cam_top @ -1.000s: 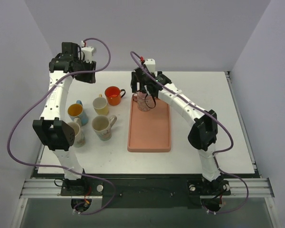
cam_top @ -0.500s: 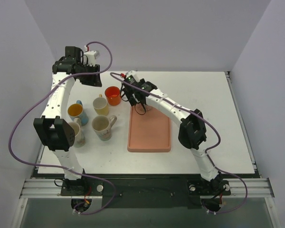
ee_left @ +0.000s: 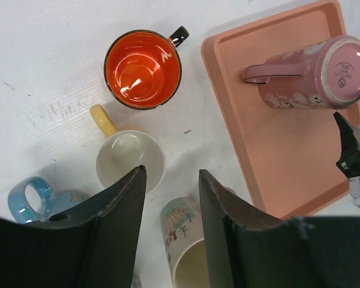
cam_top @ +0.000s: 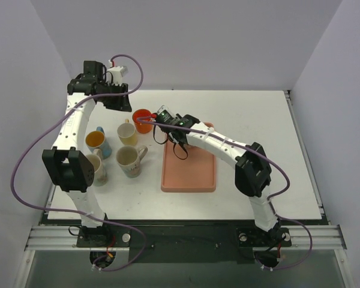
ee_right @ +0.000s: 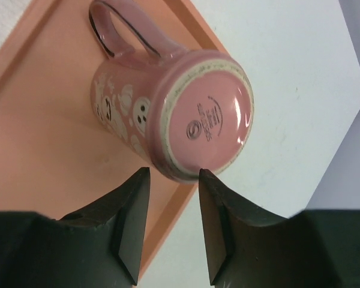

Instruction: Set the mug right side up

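Pink ceramic mug with white ghost figures [ee_left: 306, 75] lies on its side at the far end of the salmon-pink plastic tray [ee_left: 270, 150], with its base turned towards the right claw [ee_right: 174, 172]. The step in hand seems to be a regrasp. Next, the claw needs a hold on the body or handle, then a swing to bring the mouth upward. That claw sits just beside the base rim, fingers narrowly parted, grasping nothing. The left claw [ee_left: 171, 173] hovers released above the white worktop [ee_left: 48, 48].
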{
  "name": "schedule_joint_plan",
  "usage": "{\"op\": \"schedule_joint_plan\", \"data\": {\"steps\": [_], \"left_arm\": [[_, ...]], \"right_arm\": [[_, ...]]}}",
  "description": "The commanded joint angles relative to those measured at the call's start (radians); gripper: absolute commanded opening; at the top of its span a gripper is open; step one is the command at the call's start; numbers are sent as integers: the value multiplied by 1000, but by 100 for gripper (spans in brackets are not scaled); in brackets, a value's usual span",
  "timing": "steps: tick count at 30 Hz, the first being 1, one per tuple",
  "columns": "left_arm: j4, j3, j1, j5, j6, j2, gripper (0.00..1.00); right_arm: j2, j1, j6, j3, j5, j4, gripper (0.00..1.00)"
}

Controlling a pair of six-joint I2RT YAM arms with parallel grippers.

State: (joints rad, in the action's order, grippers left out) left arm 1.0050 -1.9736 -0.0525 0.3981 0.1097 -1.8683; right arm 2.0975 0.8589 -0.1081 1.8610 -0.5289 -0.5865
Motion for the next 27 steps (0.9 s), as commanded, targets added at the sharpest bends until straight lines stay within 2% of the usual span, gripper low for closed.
{"op": "schedule_joint_plan", "data": {"steps": [1, 4, 7, 9, 10, 11, 12, 14, 20, 25, 27], "left_arm": [[-52, 21, -18, 70, 10, 83, 51], [-55, 25, -18, 77, 5, 83, 51], [-59, 35, -18, 73, 4, 83, 51], [-62, 41, -18, 71, -1, 86, 51], [-69, 45, -17, 70, -2, 86, 51], [-71, 45, -15, 64, -4, 86, 51], [-74, 42, -15, 56, -2, 86, 51], [-72, 32, -9, 32, 4, 83, 51], [-75, 33, 78, 19, -15, 90, 51], [-88, 67, 100, 59, -22, 110, 51], [-92, 91, 100, 80, -30, 118, 51]], "right_arm": [[-167, -6, -25, -69, 82, -104, 34], [-217, -8, 2, -120, 138, -130, 34], [-248, -34, 31, -119, 121, -159, 36], [-242, -31, 76, -62, 75, -177, 40], [-238, -28, 108, -40, 76, -176, 45], [-225, -21, 173, 10, 95, -171, 48], [-215, -17, 183, 35, 181, -145, 53], [-173, -14, 193, 95, 304, -98, 60], [86, -26, 44, 358, 395, -65, 66], [211, -53, -30, 429, 412, -75, 72], [262, -64, -31, 467, 370, -113, 73]]}}
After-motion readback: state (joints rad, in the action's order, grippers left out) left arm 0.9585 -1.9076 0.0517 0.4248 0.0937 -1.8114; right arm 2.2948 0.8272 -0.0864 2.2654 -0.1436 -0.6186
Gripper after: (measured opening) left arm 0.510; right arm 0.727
